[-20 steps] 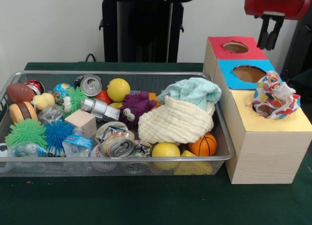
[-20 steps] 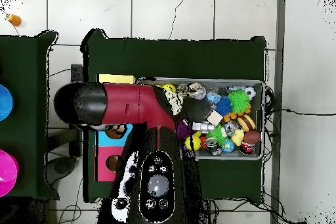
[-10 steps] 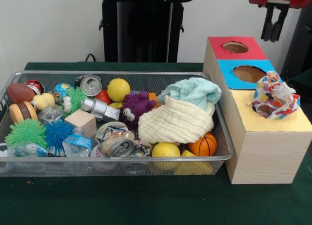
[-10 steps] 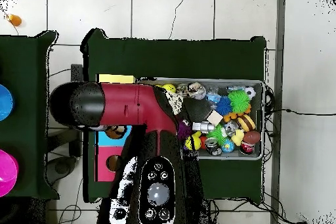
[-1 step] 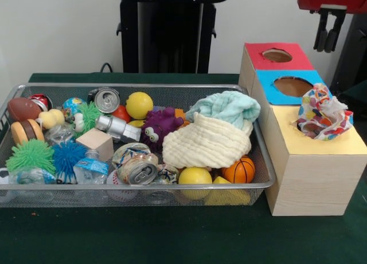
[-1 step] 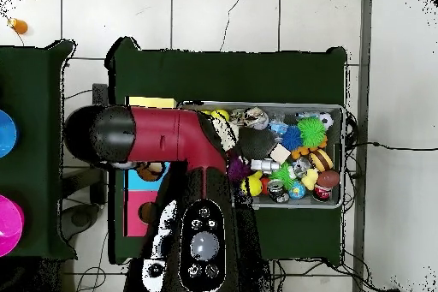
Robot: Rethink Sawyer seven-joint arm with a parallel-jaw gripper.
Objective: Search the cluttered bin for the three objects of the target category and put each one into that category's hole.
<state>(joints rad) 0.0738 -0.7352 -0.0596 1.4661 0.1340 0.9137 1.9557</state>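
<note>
A colourful cloth [image 5: 322, 111] is sitting half in the yellow hole at the right of the frame. The hand [image 5: 328, 39] is being held empty, fingers nearly together, at the upper right. Next, the colourful cloth should probably be pushed down into the hole.

The front view sits near, raised above the green tabletop [image 5: 172, 241], looking down at a slant across the wire bin [image 5: 137, 186] and the sorting box [image 5: 309, 172] toward the far wall; only the tool [image 5: 328, 38] shows at the top right. The overhead view looks straight down from well above, taking in the whole tabletop [image 6: 231, 74] and tiled floor [image 6: 257, 14] (turned half round, so the bin [image 6: 338, 113] lies right). Both views share bin and box [image 6: 137, 187], though the arm [image 6: 162, 139] covers much of the box.
</note>
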